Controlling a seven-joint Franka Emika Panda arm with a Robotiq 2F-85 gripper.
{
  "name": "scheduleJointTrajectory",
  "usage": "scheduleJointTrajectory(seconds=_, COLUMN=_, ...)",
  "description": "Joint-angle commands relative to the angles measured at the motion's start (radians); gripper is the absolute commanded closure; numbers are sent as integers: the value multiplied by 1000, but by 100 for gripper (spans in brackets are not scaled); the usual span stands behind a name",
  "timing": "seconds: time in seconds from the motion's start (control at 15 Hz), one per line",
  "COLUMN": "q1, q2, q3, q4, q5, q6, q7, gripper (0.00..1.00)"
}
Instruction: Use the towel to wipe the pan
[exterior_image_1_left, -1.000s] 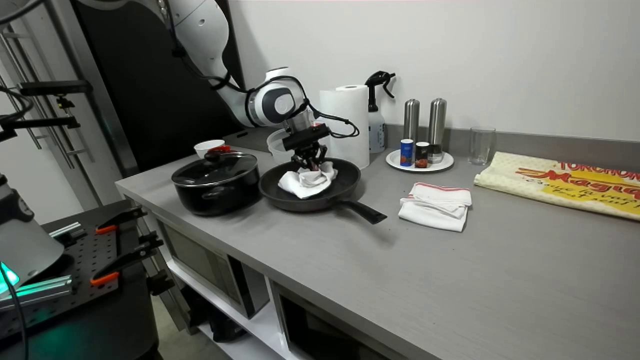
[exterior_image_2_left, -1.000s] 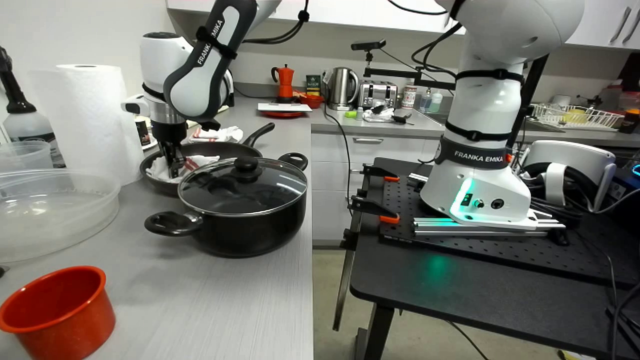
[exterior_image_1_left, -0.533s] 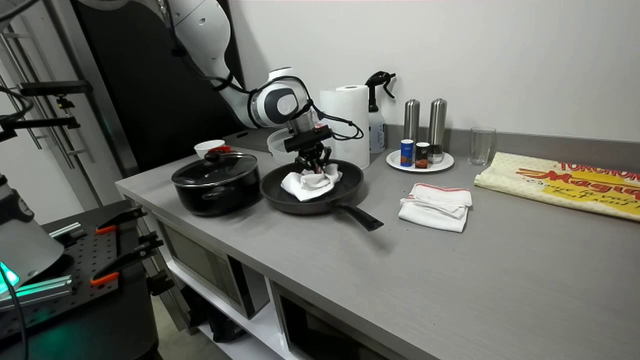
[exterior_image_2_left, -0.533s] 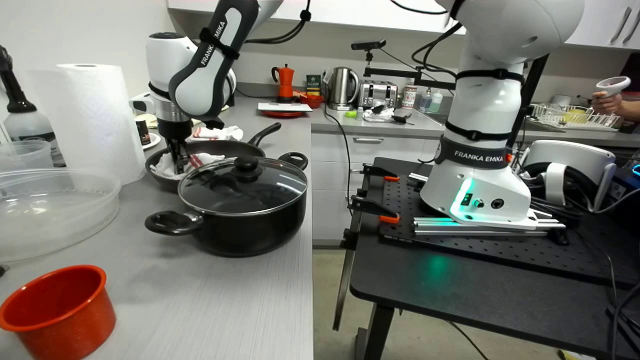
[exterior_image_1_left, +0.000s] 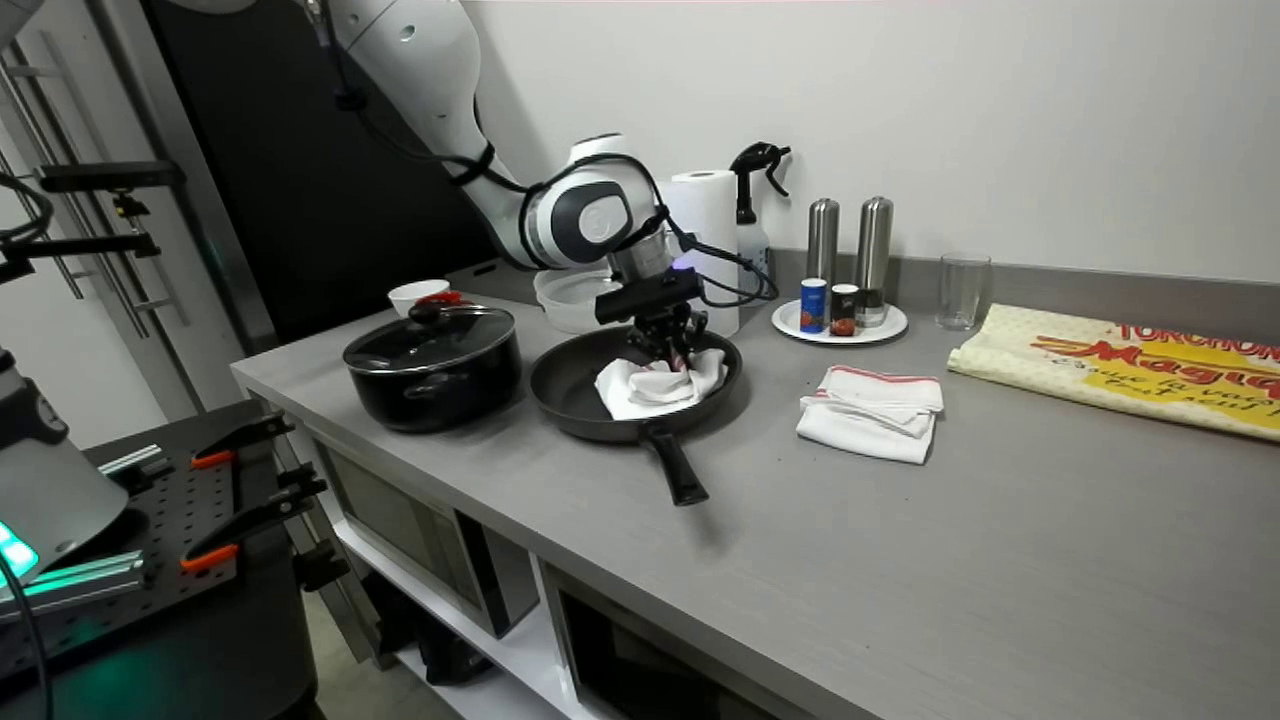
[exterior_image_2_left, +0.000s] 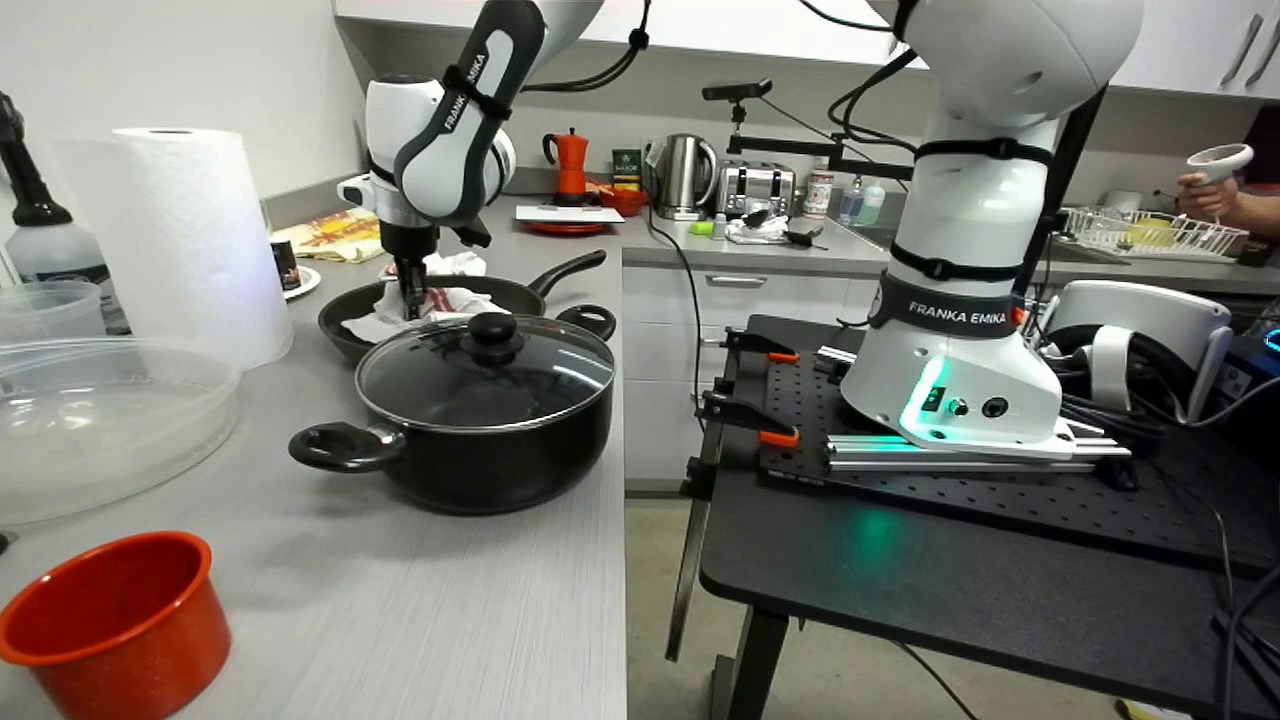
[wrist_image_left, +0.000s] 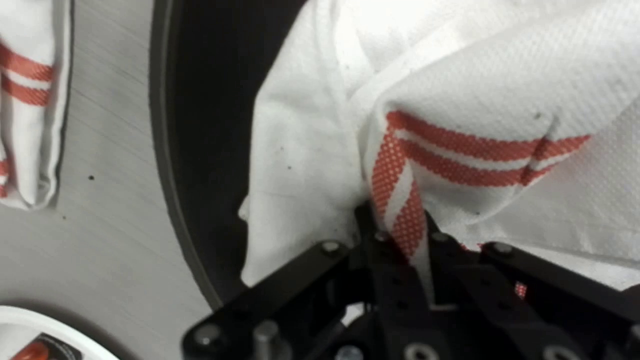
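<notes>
The towel (exterior_image_1_left: 650, 392), white with red stripes, lies bunched inside the black frying pan (exterior_image_1_left: 565, 385). It also shows in an exterior view (exterior_image_2_left: 465, 300) and fills much of the wrist view (wrist_image_left: 310, 150). My gripper (exterior_image_1_left: 680, 358) points down into the pan and is shut on a fold of the towel. In the wrist view the striped fold runs up between the fingers (wrist_image_left: 400, 225). The fingertips are partly hidden by cloth. The pan handle (exterior_image_1_left: 675, 470) points toward the counter's front edge. The pan is partly hidden behind the pot in an exterior view (exterior_image_2_left: 345, 320).
A lidded black pot (exterior_image_1_left: 430, 375) stands close beside the pan. A folded white cloth with red stripes (exterior_image_1_left: 870, 415) lies on the other side. Behind are a paper towel roll (exterior_image_1_left: 705, 220), a clear container (exterior_image_1_left: 575, 300) and a plate with shakers (exterior_image_1_left: 790, 322).
My gripper and the towel have moved away from the pot, toward the folded cloth's side. The pan has shifted slightly and turned, its handle swinging toward the counter's front edge. The gripper stays shut.
</notes>
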Motion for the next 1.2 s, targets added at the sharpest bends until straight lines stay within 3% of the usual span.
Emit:
scheduleJointTrajectory(seconds=0.0, q1=-20, q2=18, q3=-8, q4=-16, q5=19, q6=26, q7=23, gripper=98)
scheduleJointTrajectory(seconds=0.4, q1=-10, q2=31, q3=38, q4=-48, q5=13, q6=23, q7=2, gripper=98)
scheduleJointTrajectory(seconds=1.13, q1=-21, q2=-85, q3=168, q4=-279, q5=19, q6=54, q7=-126, gripper=98)
